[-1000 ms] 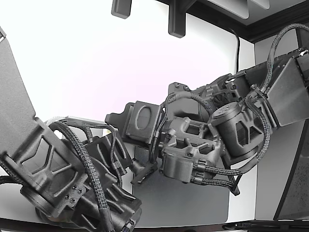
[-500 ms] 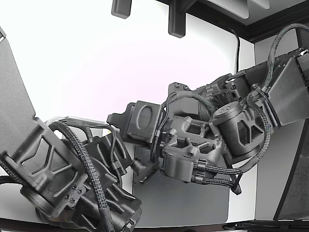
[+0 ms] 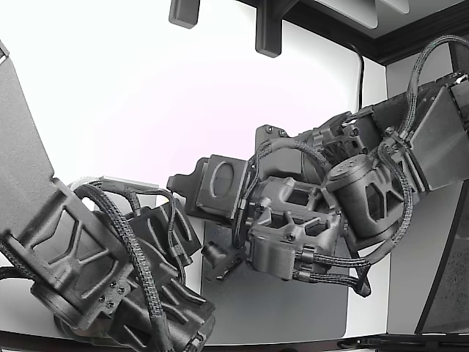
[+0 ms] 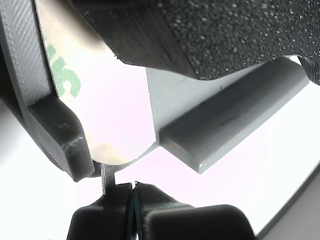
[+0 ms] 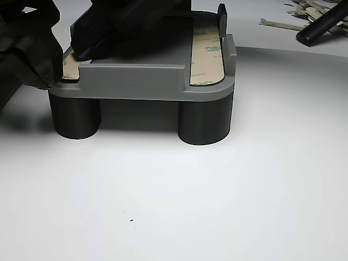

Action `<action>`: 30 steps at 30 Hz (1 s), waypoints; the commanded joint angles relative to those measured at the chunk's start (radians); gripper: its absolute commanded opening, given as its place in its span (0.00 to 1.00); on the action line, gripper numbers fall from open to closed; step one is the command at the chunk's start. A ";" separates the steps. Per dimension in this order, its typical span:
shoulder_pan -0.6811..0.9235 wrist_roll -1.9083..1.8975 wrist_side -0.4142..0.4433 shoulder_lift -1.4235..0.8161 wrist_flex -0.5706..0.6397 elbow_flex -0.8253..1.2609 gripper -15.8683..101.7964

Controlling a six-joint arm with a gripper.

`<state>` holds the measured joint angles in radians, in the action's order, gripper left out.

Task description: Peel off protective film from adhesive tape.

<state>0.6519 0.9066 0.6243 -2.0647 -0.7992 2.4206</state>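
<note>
Grey fixture [image 5: 136, 81], taped strip [image 5: 206, 57], end effector [image 4: 131, 200] seemingly closed

Green printed marks on the tape liner [image 5: 206, 54] lying in the grey fixture [image 5: 136, 81]: repeated logo, looks like "3M", too small to confirm. Wrist view: large green characters on the same kind of liner [image 4: 65, 75], cut off and blurred, not readable. No other text seen.

Two tape strips [image 5: 207, 57] [image 5: 71, 68], one grey fixture [image 5: 138, 81] on two dark legs [image 5: 205, 119] [image 5: 74, 116].
</note>
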 commanded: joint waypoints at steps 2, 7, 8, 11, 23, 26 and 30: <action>-0.003 -0.006 0.000 -0.021 -0.005 -0.038 0.04; 0.002 -0.009 0.003 -0.020 -0.002 -0.037 0.04; 0.002 -0.008 0.005 -0.020 0.002 -0.035 0.04; 0.002 0.000 0.017 -0.017 0.015 -0.031 0.04; 0.002 0.015 0.038 -0.012 0.078 -0.005 0.04; 0.002 0.020 0.040 -0.011 0.080 -0.006 0.04; 0.002 0.021 0.040 -0.011 0.083 -0.006 0.04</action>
<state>0.6596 0.9265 0.6596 -2.0601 -0.7240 2.4375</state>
